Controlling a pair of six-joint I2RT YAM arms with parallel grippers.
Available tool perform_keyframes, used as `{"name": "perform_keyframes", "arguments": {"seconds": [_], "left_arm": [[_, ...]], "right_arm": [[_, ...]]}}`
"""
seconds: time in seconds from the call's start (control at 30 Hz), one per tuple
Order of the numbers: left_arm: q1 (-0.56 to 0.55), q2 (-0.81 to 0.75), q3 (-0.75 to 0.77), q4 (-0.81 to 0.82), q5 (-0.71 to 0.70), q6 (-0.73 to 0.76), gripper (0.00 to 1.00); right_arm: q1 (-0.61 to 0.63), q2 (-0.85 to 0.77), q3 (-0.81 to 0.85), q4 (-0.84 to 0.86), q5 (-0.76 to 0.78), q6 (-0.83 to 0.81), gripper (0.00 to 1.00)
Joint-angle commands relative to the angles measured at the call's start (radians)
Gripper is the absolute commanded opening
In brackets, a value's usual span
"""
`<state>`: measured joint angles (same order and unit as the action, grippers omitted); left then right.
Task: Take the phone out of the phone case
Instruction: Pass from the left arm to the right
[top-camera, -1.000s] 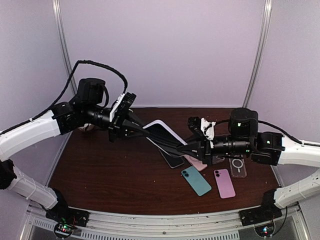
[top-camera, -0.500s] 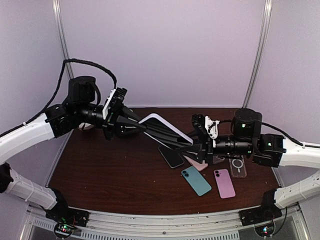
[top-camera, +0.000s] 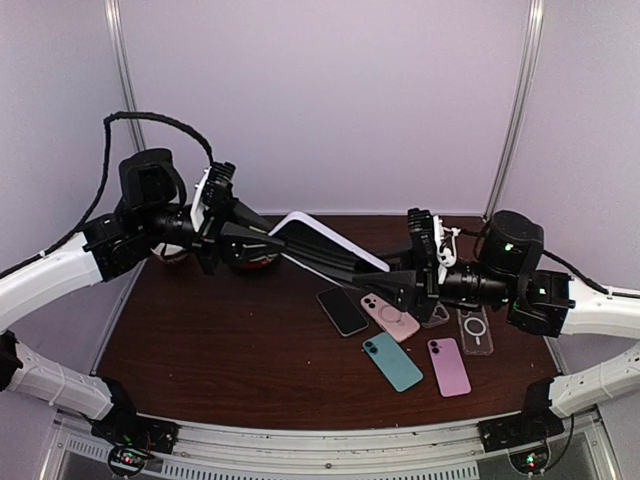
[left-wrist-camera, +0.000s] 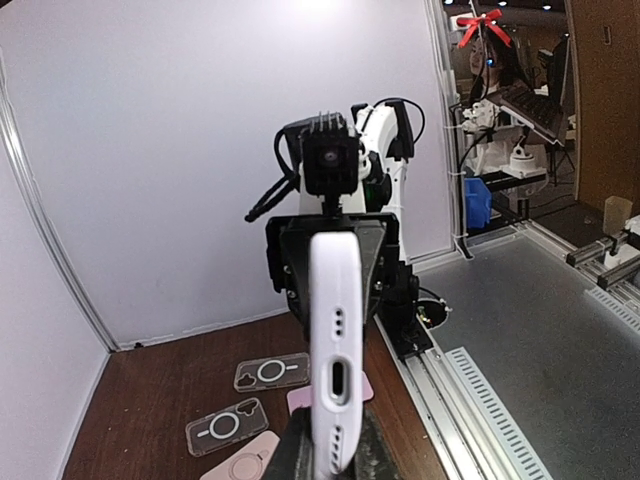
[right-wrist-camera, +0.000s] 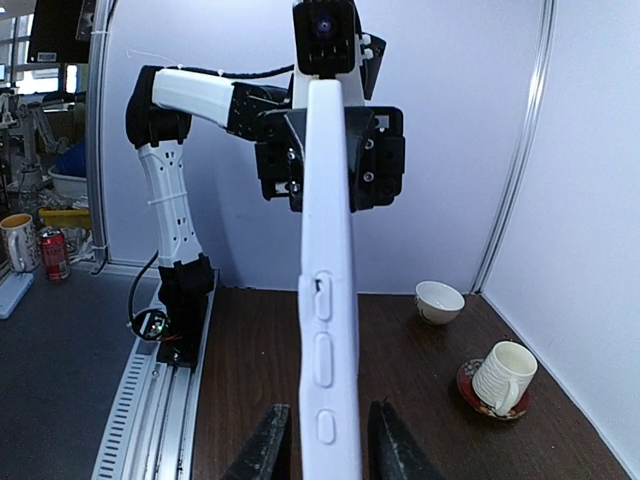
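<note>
Left gripper clamps the cased phone tight. Right gripper straddles the far end, jaws slightly apart. Close on the case rim only, then peel.

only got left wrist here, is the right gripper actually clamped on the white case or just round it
observer: just round it; the right wrist view shows the right gripper straddling the white case, a thin gap at each finger.
operator: what's behind my camera
observer: a cup on a red saucer and a small bowl, on the table.
operator: other phones lying about
observer: top view shows a black phone and a teal phone flat on the table.
</note>
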<state>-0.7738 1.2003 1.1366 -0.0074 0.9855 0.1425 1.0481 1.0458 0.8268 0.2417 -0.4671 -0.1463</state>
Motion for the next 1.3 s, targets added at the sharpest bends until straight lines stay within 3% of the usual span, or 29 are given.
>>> {"name": "perform_keyframes", "arguments": {"seconds": [0.0,0.27,0.47,0.57,0.67,0.77,1.27], "left_arm": [[0.015,-0.032,-0.006,0.182,0.041,-0.075,0.00],[0.028,-0.046,-0.028,0.249,0.051,-0.121,0.00],[0.028,-0.044,-0.024,0.186,0.021,-0.050,0.00],[0.028,-0.037,0.002,0.080,0.000,0.036,0.14],[0.028,-0.024,0.035,-0.058,-0.034,0.132,0.49],[0.028,-0.028,0.033,-0.102,-0.067,0.178,0.65],[-0.026,0.013,0.037,-0.167,-0.080,0.225,0.58]], "right_arm": [[0.009,0.008,0.009,0.084,-0.036,0.010,0.28],[0.017,0.030,0.026,0.098,-0.030,0.004,0.16],[0.021,0.012,0.045,0.046,-0.004,-0.026,0.04],[0.021,-0.007,0.050,-0.006,0.034,-0.061,0.01],[0.021,-0.033,0.059,-0.085,0.089,-0.118,0.00],[0.021,-0.060,0.061,-0.159,0.136,-0.182,0.00],[0.021,-0.064,0.130,-0.354,0.209,-0.402,0.00]]}}
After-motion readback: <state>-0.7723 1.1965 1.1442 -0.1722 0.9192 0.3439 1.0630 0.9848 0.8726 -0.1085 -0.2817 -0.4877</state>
